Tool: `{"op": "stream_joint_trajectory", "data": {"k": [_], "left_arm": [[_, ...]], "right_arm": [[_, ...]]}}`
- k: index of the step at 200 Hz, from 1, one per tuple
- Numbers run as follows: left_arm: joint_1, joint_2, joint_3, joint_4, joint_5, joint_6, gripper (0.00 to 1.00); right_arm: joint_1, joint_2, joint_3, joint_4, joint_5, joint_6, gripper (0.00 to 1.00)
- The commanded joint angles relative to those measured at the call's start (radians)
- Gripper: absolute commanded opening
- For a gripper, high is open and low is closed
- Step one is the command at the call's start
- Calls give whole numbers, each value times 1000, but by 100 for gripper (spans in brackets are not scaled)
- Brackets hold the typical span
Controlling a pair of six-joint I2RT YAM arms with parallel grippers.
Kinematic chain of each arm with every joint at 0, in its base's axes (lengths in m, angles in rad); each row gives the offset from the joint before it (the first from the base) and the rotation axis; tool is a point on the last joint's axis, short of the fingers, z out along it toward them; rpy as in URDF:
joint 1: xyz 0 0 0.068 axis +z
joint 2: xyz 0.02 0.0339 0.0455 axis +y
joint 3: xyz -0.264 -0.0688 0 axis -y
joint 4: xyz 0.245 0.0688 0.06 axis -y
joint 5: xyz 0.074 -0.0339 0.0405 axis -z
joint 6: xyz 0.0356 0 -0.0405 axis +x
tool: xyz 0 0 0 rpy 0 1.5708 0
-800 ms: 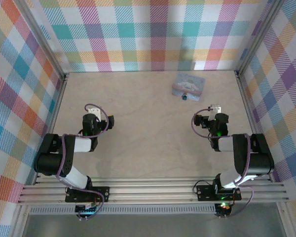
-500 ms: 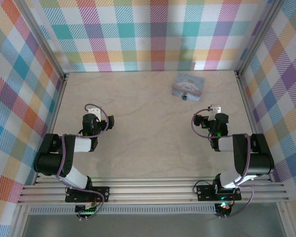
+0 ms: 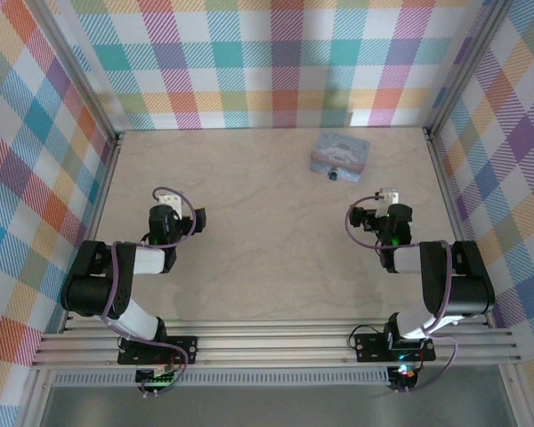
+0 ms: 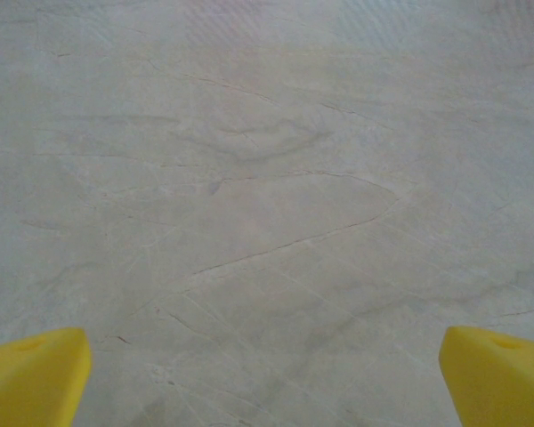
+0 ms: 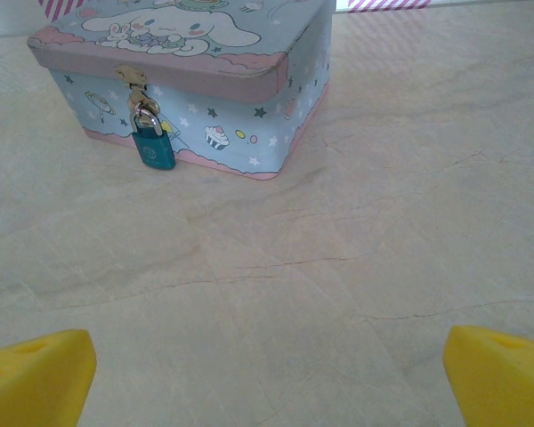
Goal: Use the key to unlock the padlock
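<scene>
Top view: a pale blue, cartoon-printed rectangular tin sits right of centre on the pale marble-patterned table, a tiny blue-bodied padlock on its near side, facing the right gripper. The left gripper rests well apart. Left wrist view: yellow fingertips spread wide over bare marble-patterned table top, holding nothing. Right wrist view: jaws equally wide, empty; the padlock hangs from the tin's clasp, locking the lid.

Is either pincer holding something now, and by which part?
Nothing is held. Both the left pincer and the right pincer are open and empty; the padlock hangs untouched on the tin.
</scene>
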Motion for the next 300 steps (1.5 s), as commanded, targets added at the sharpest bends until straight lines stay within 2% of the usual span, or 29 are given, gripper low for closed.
{"op": "stream_joint_trajectory", "data": {"k": [1, 198, 215, 236, 249, 269, 300], "left_arm": [[15, 2, -9, 38, -12, -9, 100], [17, -8, 3, 12, -21, -17, 100], [18, -40, 31, -58, -19, -20, 100], [18, -81, 132, -280, -4, -19, 100], [17, -91, 197, -402, -1, -32, 100], [17, -119, 257, -508, 16, -66, 100], [17, -150, 305, -553, 92, -185, 100]], "right_arm": [[-6, -4, 17, 7, -19, -7, 100], [-5, -13, 21, -4, -25, -7, 100], [-5, -75, 66, -139, -28, -10, 100], [-5, -148, 173, -386, -11, -1, 100], [-5, -162, 249, -506, 23, 57, 100], [-5, -131, 393, -677, 48, 171, 100], [-5, 14, 684, -967, 89, 341, 100]]}}
